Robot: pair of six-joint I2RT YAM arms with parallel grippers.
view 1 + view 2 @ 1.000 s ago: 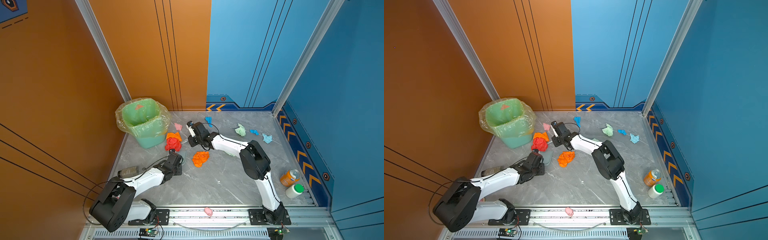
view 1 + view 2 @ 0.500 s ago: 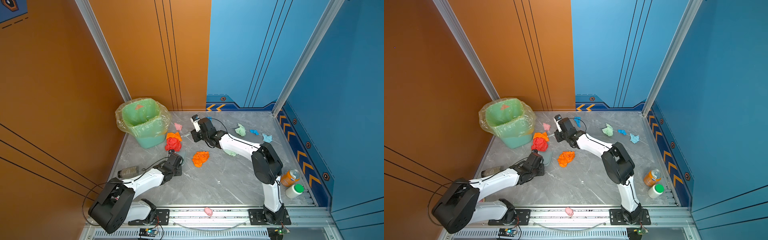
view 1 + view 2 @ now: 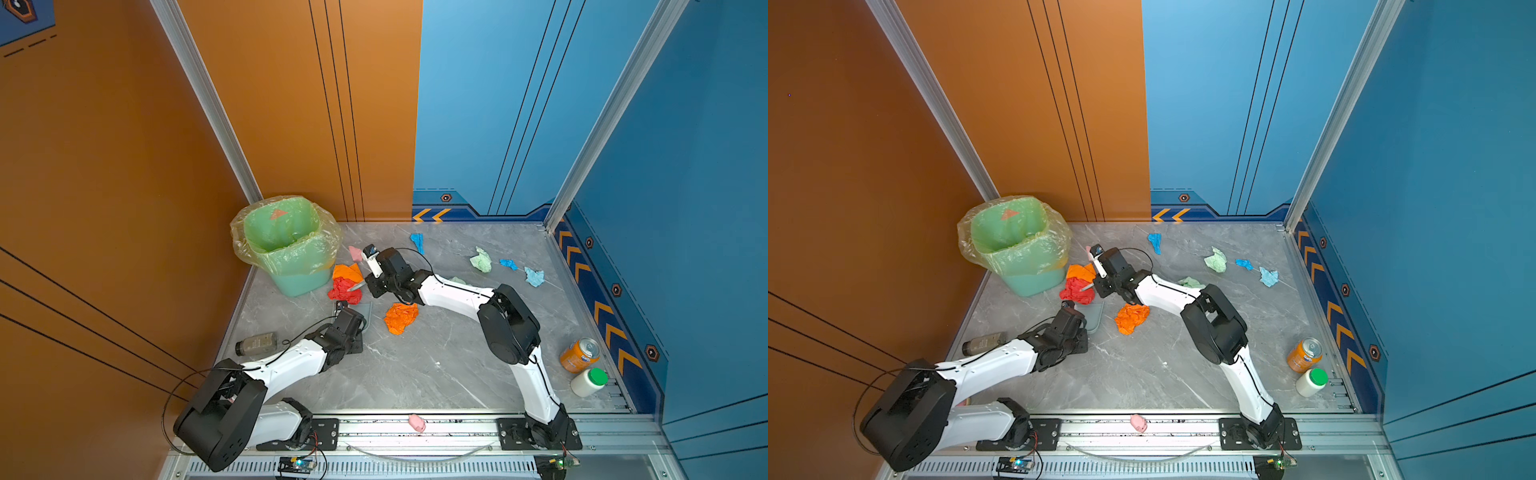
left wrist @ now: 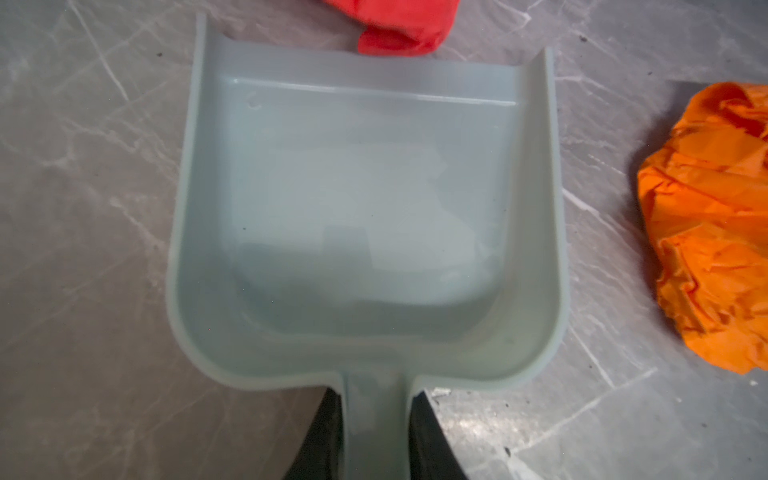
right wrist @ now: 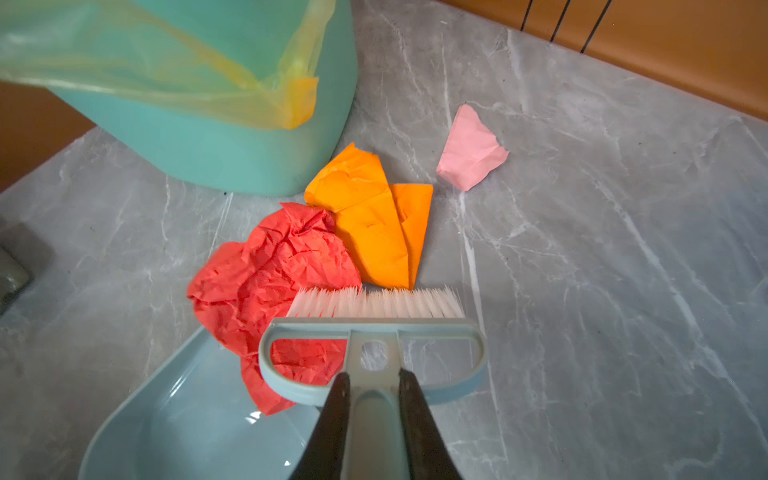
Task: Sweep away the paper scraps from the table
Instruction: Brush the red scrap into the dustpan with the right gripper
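My left gripper [image 4: 376,415] is shut on the handle of the grey-blue dustpan [image 4: 365,208], which lies empty on the table [image 3: 415,374]. Its mouth touches the red scrap [image 3: 344,289]. My right gripper [image 5: 372,399] is shut on the brush [image 5: 374,328] handle. The white bristles rest on the red scrap's far edge, next to a flat orange scrap [image 5: 374,220]. A pink scrap [image 5: 471,149] lies beyond. A crumpled orange scrap [image 3: 401,318] sits right of the dustpan. Blue [image 3: 417,242], pale green [image 3: 481,261], small blue [image 3: 508,264] and light blue [image 3: 534,277] scraps lie at the back right.
A green bin [image 3: 286,245] lined with a yellowish bag stands at the back left, close to the red and orange scraps. A dark bottle [image 3: 255,344] lies at the left edge. An orange can [image 3: 579,354] and a white bottle [image 3: 588,381] stand front right. A pink pig toy [image 3: 416,422] sits on the front rail.
My right gripper has moved the brush a little left and up, over the red scrap. The left arm and dustpan have stayed put.
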